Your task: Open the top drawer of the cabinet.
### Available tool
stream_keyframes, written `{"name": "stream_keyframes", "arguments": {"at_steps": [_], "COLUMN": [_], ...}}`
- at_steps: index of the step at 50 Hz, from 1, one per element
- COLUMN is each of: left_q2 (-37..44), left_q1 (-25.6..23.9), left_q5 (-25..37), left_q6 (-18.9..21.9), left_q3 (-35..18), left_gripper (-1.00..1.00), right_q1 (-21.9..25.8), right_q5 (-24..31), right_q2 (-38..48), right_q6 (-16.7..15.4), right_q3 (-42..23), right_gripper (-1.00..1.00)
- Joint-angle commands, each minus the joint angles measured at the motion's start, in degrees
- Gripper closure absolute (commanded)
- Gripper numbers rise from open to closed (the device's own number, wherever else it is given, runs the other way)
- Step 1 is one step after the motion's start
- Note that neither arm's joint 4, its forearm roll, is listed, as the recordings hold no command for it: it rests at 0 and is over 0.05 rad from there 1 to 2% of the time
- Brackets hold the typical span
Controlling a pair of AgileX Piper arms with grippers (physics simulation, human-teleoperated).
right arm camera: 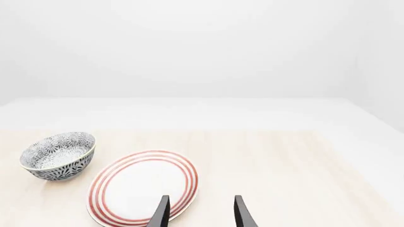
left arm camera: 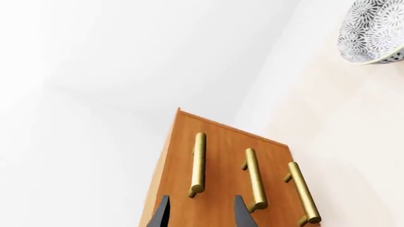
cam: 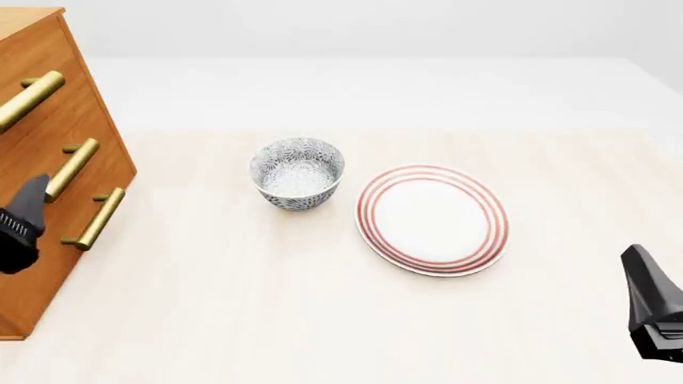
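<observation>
Barely begun, by the look of it: top drawer [cam: 27,76] flush with the other two fronts of the cabinet [cam: 53,240], nothing pulled out. Left to do, as a judgement: close in on the uppermost brass handle [cam: 29,100], grip it, draw the box outward.

In the front view, cabinet at the table's 9 o'clock edge, top drawer at about 10 o'clock. Left gripper [cam: 21,228] in front of the lower drawer fronts, at roughly 6 o'clock from the top handle and not touching any handle.

In the left wrist view, left gripper [left arm camera: 200,213] with fingers spread apart, nothing between them (only dark tips showing), top handle [left arm camera: 198,163] lined up just ahead of the gap.

Right gripper [right arm camera: 200,213] likewise spread and empty, parked well apart at the table's 4 o'clock, near the striped plate [cam: 433,220] and beyond it the patterned bowl [cam: 297,172].
</observation>
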Motion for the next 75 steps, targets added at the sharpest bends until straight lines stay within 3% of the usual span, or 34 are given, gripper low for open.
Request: {"name": "stream_keyframes", "arguments": {"at_steps": [1,27,75], "left_q2": [5.25,21.45,32.22], "left_q1": [1.14,1.73,6.52], "left_q5": [-4.14,-17.65,-23.21], "left_q6": [4.34,11.52,12.54], "left_q3": [-1.55,-4.08,-8.89], "left_gripper": [-1.00,-1.00,-1.00], "right_q1": [-0.01,0.00,0.00], "right_q5": [-0.01,-0.01,-0.02], "right_q2": [-0.02,-0.02,-0.03], "right_q6": [0.01,0.01,0.00], "right_q3": [0.02,0.03,0.02], "right_gripper": [-1.00,-1.00,-1.00]}}
